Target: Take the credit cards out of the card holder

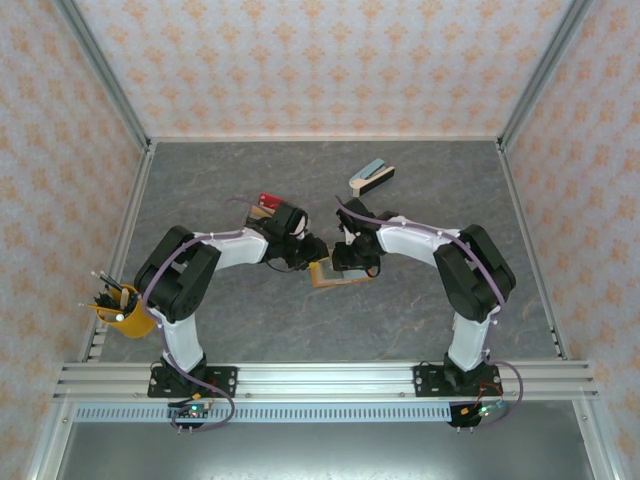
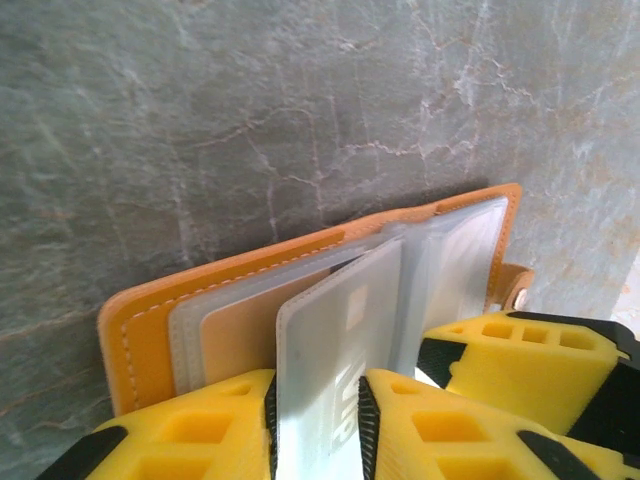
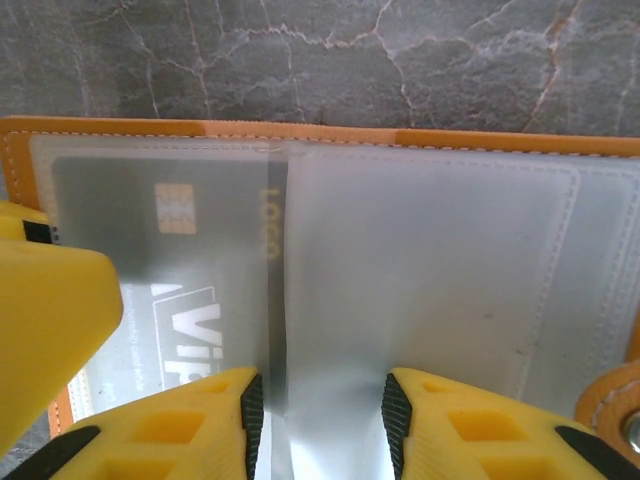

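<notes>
At mid tabletop the open card holder is met by left end effector and right end effector, each set around a plastic sleeve, grip not tellable; if sleeve, not card, is pulled, holder could be dragged.

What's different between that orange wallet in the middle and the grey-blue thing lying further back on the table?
The card holder is orange-tan; the grey-blue thing has a dark edge. The card holder lies flat and open, clear sleeves showing; the grey-blue thing is a wedge-shaped block. The card holder sits mid-table; the grey-blue thing lies nearer the back wall. Both rest on the grey marbled table.
</notes>
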Tool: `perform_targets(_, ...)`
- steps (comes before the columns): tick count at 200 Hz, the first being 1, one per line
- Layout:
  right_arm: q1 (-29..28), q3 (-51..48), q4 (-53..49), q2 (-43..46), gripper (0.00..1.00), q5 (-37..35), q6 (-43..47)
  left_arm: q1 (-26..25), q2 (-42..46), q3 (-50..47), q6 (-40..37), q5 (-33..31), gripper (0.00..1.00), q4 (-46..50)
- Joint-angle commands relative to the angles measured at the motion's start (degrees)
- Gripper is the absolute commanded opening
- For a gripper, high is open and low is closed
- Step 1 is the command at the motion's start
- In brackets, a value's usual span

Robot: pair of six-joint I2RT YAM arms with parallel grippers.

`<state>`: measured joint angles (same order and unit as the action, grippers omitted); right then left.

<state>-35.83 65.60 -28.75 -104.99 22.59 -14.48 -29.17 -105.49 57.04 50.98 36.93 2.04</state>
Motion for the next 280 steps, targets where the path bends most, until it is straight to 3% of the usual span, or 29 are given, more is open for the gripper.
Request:
perform_targets(1,-0.05,-2.33,0.75,0.16,0.40,2.57,0.82,-0.28,-0.64,0.47,-0.46,1.92,0.28,-1.98)
perform_targets(73,0.94,-5.24,4.43,11.48,0.49,2.28,-1.86,-0.28,0.20,-0.15,-0.58,3.04,0.24,-3.55)
perform_targets(96,1.20,-6.91,5.17,15.34,0.54,-0.41,-3.23,-0.35,0.59,-0.63,0.27,4.45,0.25,-5.31)
perform_targets(162,1.55,-11.69,7.25,24.92,0.56,-11.75,-7.53,-4.07,1.53,1.25,2.04,8.42,0.34,-10.05)
perform_targets(203,1.60,-13.88,8.19,29.76,0.56,-17.30,-9.16,-5.81,-1.57,5.30,2.02,7.49,0.35,-8.19)
perform_targets(280,1.64,-12.69,6.53,29.31,0.50,-15.54,-7.69,-3.02,4.43,3.28,0.59,-2.29,0.31,0.18)
